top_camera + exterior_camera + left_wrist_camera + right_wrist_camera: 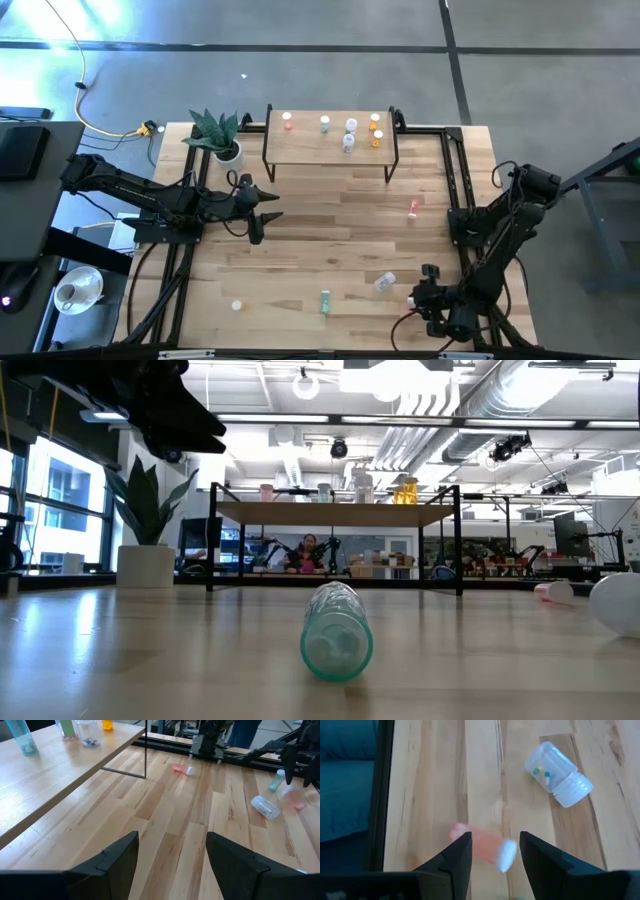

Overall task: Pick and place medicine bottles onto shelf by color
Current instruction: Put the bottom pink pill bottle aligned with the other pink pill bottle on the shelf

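Observation:
The shelf (330,150) stands at the table's far middle and carries pink, green, clear and orange bottles (349,134). On the table lie a pink bottle (412,208), a clear bottle (385,283), a green bottle (325,300) and an orange bottle (237,306). My right gripper (420,298) is open at the near right. Another pink bottle (487,847) shows blurred on the wood between and beyond its fingertips (495,840), on its side, white cap toward the clear bottle (559,774). My left gripper (275,206) is open and empty, left of the table's middle, near the shelf's left end.
A potted plant (222,135) stands at the far left beside the shelf. Black frame rails (455,180) run along the table's right side. The near green bottle (337,630) lies with its bottom toward the low camera. A person (305,550) sits in the room beyond.

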Motion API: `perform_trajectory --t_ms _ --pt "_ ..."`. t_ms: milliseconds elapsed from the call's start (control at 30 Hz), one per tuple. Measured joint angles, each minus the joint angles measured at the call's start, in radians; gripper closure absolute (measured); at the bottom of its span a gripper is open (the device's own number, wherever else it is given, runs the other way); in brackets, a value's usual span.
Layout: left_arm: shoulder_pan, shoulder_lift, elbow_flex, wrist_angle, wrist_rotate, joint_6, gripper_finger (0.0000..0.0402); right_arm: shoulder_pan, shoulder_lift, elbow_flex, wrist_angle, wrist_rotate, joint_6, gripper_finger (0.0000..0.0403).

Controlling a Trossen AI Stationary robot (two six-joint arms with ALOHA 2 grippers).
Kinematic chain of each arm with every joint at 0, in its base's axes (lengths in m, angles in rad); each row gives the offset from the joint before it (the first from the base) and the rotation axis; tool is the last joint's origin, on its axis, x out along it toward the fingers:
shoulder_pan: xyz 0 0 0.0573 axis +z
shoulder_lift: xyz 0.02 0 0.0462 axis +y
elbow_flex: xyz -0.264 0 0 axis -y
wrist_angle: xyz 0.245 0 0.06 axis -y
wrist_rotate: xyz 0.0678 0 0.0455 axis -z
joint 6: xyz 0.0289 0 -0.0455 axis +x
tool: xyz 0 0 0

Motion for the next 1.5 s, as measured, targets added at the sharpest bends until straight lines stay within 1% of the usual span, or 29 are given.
perform_trajectory --t_ms 367,500,733,800,900,1033,1200,1333,1500 --pt "0.0 0.0 0.0 0.0 0.0 0.0 0.0179 0.0 0.0 0.001 0.009 -0.022 0.01 0.0247" --pt "0.0 0.0 0.0 0.0 0.0 0.0 0.0179 -0.008 -0.009 0.001 -0.001 -0.057 0.059 0.0247" --pt "0.0 0.0 0.0 0.0 0.0 0.0 0.0179 -0.05 -0.087 0.002 -0.032 -0.059 0.166 0.0247" --pt "0.0 0.0 0.0 0.0 0.0 0.0 0.0179 -0.056 -0.106 0.002 -0.031 -0.088 0.213 0.0247" --pt "0.0 0.0 0.0 0.0 0.0 0.0 0.0179 -0.061 -0.12 0.002 -0.014 -0.163 0.269 0.0247" --pt "0.0 0.0 0.0 0.0 0.0 0.0 0.0179 -0.062 -0.121 0.002 0.058 -0.201 0.324 0.0247" --pt "0.0 0.0 0.0 0.0 0.0 0.001 0.0179 -0.064 -0.121 0.002 0.152 -0.208 0.281 0.0247" --pt "0.0 0.0 0.0 0.0 -0.001 0.004 0.0179 -0.063 -0.121 0.002 0.184 -0.193 0.271 0.0247" --pt "0.0 0.0 0.0 0.001 -0.002 0.047 0.0179 -0.064 -0.121 0.002 0.229 -0.173 0.236 0.0247"
